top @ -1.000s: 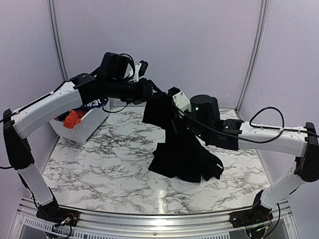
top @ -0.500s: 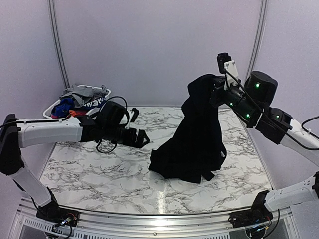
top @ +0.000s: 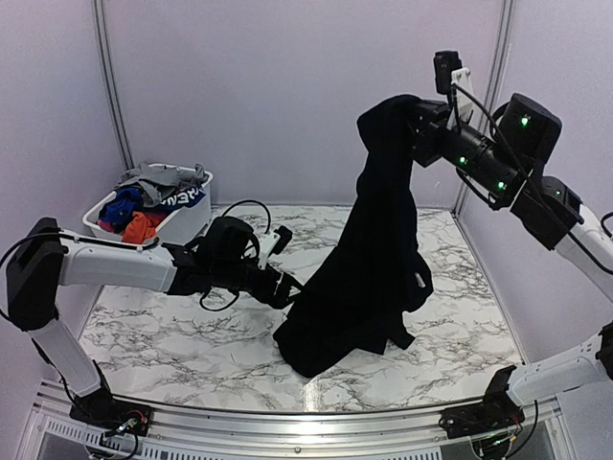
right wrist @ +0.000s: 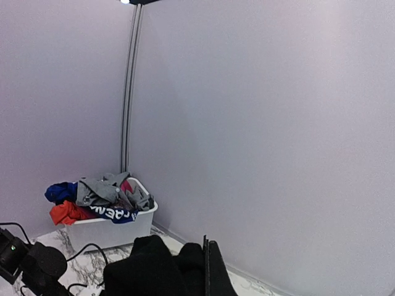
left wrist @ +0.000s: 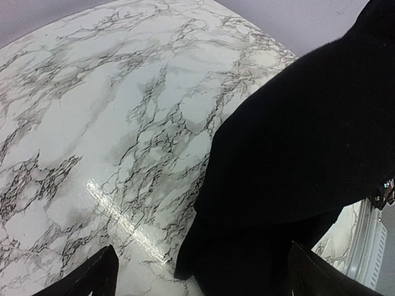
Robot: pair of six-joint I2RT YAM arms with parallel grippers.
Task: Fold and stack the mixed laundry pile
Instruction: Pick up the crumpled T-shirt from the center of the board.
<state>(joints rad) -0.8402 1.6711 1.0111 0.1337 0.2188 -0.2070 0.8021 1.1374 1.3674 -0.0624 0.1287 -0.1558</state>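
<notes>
My right gripper (top: 424, 123) is raised high at the back right, shut on the top of a large black garment (top: 369, 259). The garment hangs down, and its lower part rests crumpled on the marble table (top: 172, 326). In the right wrist view the shut fingers (right wrist: 207, 271) pinch the black garment (right wrist: 148, 268). My left gripper (top: 285, 289) is low over the table, open, right beside the garment's lower left edge. In the left wrist view the left gripper (left wrist: 207, 274) has the black garment (left wrist: 296, 154) partly between its wide-apart fingertips, not gripped. The rest of the mixed laundry pile (top: 153, 192) lies in the basket.
A white plastic basket (top: 192, 225) stands at the back left corner and shows again as the basket (right wrist: 114, 229) in the right wrist view. Pale walls close in the back and both sides. A metal rail (top: 287, 422) runs along the near edge.
My left gripper opened wider and came down toward the black garment's lower edge. My right gripper lifted the garment much higher and to the right.
</notes>
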